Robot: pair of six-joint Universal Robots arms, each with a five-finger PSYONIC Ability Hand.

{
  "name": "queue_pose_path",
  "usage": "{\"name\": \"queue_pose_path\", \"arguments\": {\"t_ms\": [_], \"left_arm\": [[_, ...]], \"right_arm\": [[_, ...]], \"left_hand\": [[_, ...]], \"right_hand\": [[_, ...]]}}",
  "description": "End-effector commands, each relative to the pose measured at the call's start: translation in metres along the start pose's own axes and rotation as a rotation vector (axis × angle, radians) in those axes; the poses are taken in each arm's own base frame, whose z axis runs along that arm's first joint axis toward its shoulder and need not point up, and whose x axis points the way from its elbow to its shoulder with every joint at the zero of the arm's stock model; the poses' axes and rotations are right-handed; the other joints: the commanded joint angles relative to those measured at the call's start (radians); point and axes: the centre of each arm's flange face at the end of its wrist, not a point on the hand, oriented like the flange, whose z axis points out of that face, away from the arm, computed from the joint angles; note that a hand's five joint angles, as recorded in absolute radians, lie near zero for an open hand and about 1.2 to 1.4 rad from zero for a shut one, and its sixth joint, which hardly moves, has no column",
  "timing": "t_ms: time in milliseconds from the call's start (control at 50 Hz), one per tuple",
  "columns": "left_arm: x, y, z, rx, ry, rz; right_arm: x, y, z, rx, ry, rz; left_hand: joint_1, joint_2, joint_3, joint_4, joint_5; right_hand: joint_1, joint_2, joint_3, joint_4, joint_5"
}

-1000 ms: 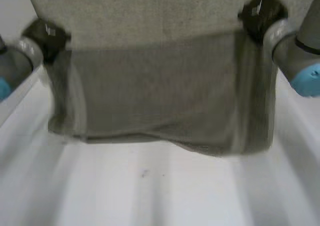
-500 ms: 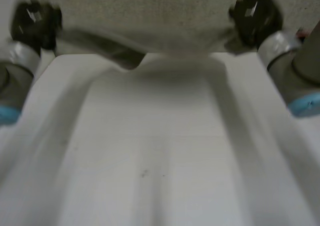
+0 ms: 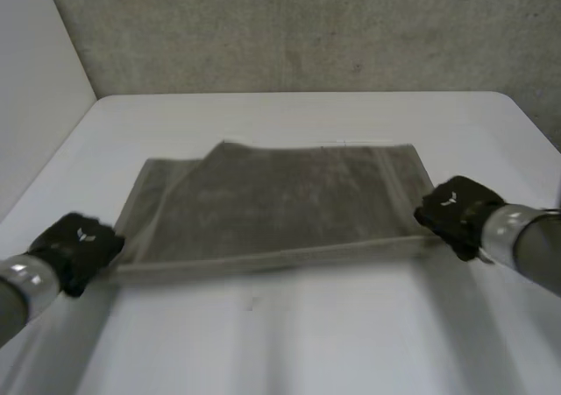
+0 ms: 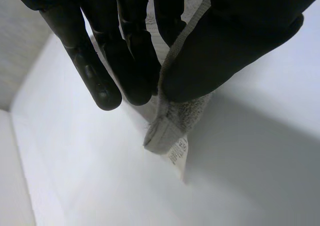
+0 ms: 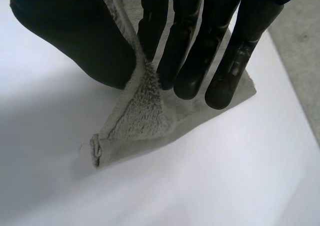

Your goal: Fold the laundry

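Towel (image 3: 280,207) lies flat at table (image 3: 289,342) centre, apparently doubled. Left hand (image 3: 79,250) pinches its 8 o'clock corner between thumb and fingers; right hand (image 3: 456,213) pinches the 4 o'clock corner likewise. Expected handling: soft, light, limp terry. Grip at hemmed corners.

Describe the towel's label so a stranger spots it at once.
On the white table lies a grey towel. Its near-left corner is pinched by the left robot hand. Just past that hand sticks out a small white label, the only smooth printed piece on fluffy cloth.
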Motion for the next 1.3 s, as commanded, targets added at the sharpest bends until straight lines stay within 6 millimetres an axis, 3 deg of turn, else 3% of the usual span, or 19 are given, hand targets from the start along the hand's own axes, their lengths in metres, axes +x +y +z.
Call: {"name": "queue_pose_path", "arguments": {"t_ms": [20, 100, 160, 260, 320, 360, 380, 480, 600, 740, 780, 800, 820, 840, 860, 920, 1140, 1180, 1300], "left_arm": [[0.008, -0.005, -0.045, -0.025, 0.063, -0.024], [0.004, -0.010, -0.038, 0.046, 0.027, -0.005], [-0.005, -0.011, -0.018, 0.092, -0.025, 0.012], [-0.021, -0.024, 0.044, 0.178, -0.095, 0.074], [-0.023, -0.025, 0.061, 0.172, -0.100, 0.082], [-0.031, -0.027, 0.091, 0.144, -0.135, 0.084], [-0.031, -0.027, 0.091, 0.144, -0.135, 0.084], [-0.045, -0.030, 0.138, 0.144, -0.218, 0.075], [-0.046, -0.043, 0.151, 0.210, -0.256, 0.073], [-0.049, -0.063, 0.169, 0.315, -0.330, 0.078], [-0.047, -0.062, 0.172, 0.310, -0.327, 0.077], [-0.045, -0.061, 0.173, 0.306, -0.323, 0.077], [-0.045, -0.061, 0.173, 0.306, -0.323, 0.077], [-0.040, -0.061, 0.172, 0.301, -0.310, 0.083], [-0.033, -0.061, 0.171, 0.295, -0.292, 0.086], [-0.029, -0.060, 0.169, 0.288, -0.284, 0.087], [-0.038, -0.075, 0.128, 0.328, -0.308, 0.049], [-0.041, -0.078, 0.111, 0.353, -0.308, -0.004], [-0.039, -0.081, 0.083, 0.397, -0.284, -0.159]], "right_arm": [[0.020, 0.009, -0.044, -0.089, -0.010, -0.050], [0.024, 0.011, -0.042, -0.096, 0.001, -0.072], [0.027, 0.014, -0.027, -0.093, 0.015, -0.066], [0.030, 0.001, 0.024, 0.002, 0.096, -0.073], [0.030, -0.007, 0.037, 0.037, 0.126, -0.079], [0.034, -0.018, 0.065, 0.093, 0.205, -0.095], [0.034, -0.018, 0.066, 0.093, 0.206, -0.096], [0.045, -0.031, 0.122, 0.243, 0.407, -0.160], [0.041, -0.037, 0.154, 0.323, 0.491, -0.202], [0.029, -0.025, 0.191, 0.311, 0.480, -0.212], [0.028, -0.024, 0.194, 0.308, 0.482, -0.213], [0.024, -0.026, 0.194, 0.312, 0.479, -0.218], [0.024, -0.026, 0.194, 0.312, 0.479, -0.218], [0.018, -0.031, 0.193, 0.325, 0.472, -0.221], [0.018, -0.034, 0.190, 0.339, 0.467, -0.217], [0.021, -0.037, 0.186, 0.346, 0.472, -0.205], [0.051, -0.066, 0.117, 0.462, 0.463, 0.104], [0.058, -0.057, 0.100, 0.429, 0.426, 0.209], [0.062, -0.024, 0.082, 0.288, 0.291, 0.356]], "left_hand": [[0.204, 0.179, 0.180, 0.178, 0.184], [0.204, 0.179, 0.180, 0.178, 0.184], [0.204, 0.179, 0.180, 0.178, 0.184], [0.204, 0.179, 0.180, 0.178, 0.184], [0.204, 0.179, 0.180, 0.178, 0.184], [0.204, 0.179, 0.180, 0.178, 0.184], [0.204, 0.179, 0.180, 0.178, 0.184], [0.204, 0.179, 0.180, 0.178, 0.184], [0.204, 0.179, 0.180, 0.178, 0.184], [0.204, 0.179, 0.180, 0.178, 0.184], [0.204, 0.179, 0.180, 0.178, 0.184], [0.204, 0.179, 0.180, 0.178, 0.184], [0.204, 0.179, 0.180, 0.178, 0.184], [-0.380, -0.405, -0.403, -0.406, -0.400], [-1.018, -1.042, -1.041, -1.043, -1.038], [-0.973, -0.998, -0.996, -0.999, -0.993], [-1.018, -1.042, -1.041, -1.043, -1.038], [-1.018, -1.042, -1.041, -1.043, -1.038], [-1.018, -1.042, -1.041, -1.043, -1.038]], "right_hand": [[0.431, 0.224, 0.210, 0.203, 0.235], [0.431, 0.224, 0.210, 0.203, 0.235], [0.431, 0.224, 0.210, 0.203, 0.235], [0.431, 0.224, 0.210, 0.203, 0.235], [0.431, 0.224, 0.210, 0.203, 0.235], [0.431, 0.224, 0.210, 0.203, 0.235], [0.431, 0.224, 0.210, 0.203, 0.235], [0.431, 0.224, 0.210, 0.203, 0.235], [0.431, 0.224, 0.210, 0.203, 0.235], [0.431, 0.224, 0.210, 0.203, 0.235], [0.431, 0.224, 0.210, 0.203, 0.235], [-0.105, -0.312, -0.327, -0.334, -0.301], [-0.111, -0.318, -0.332, -0.339, -0.307], [-0.790, -0.997, -1.012, -1.019, -0.986], [-0.790, -0.997, -1.012, -1.019, -0.986], [-0.790, -0.997, -1.012, -1.019, -0.986], [-0.790, -0.997, -1.012, -1.019, -0.986], [-0.790, -0.997, -1.012, -1.019, -0.986], [-0.790, -0.997, -1.012, -1.019, -0.986]]}}
